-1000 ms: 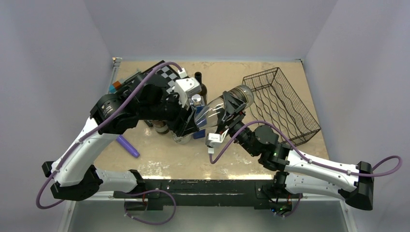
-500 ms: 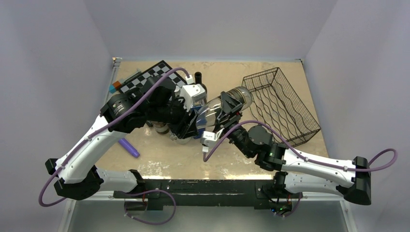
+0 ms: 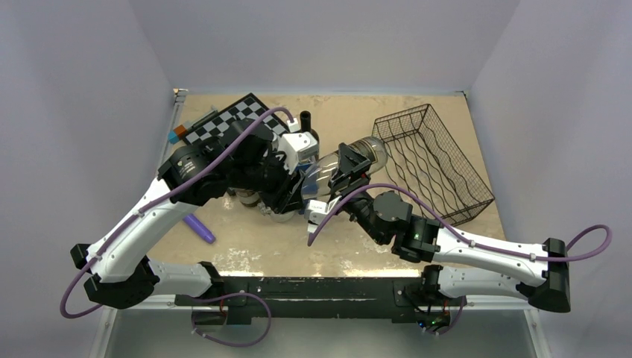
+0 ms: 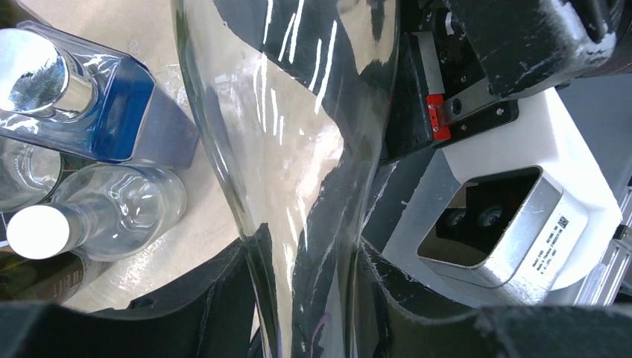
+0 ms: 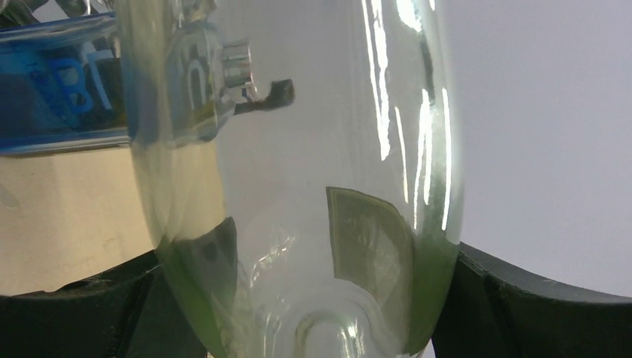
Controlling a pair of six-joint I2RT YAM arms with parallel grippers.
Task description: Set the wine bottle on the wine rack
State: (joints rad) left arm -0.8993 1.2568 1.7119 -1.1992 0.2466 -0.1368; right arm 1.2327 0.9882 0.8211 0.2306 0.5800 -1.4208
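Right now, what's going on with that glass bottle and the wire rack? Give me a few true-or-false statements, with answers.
1. Both tools grip the clear wine bottle. True: the left tool clamps its neck, the right tool its body.
2. The bottle lies in the wine rack. False: the tools hold it left of the rack.
3. The chessboard sits toward the table's far left. True.
4. The rack holds several bottles. False: no bottle shows in it.
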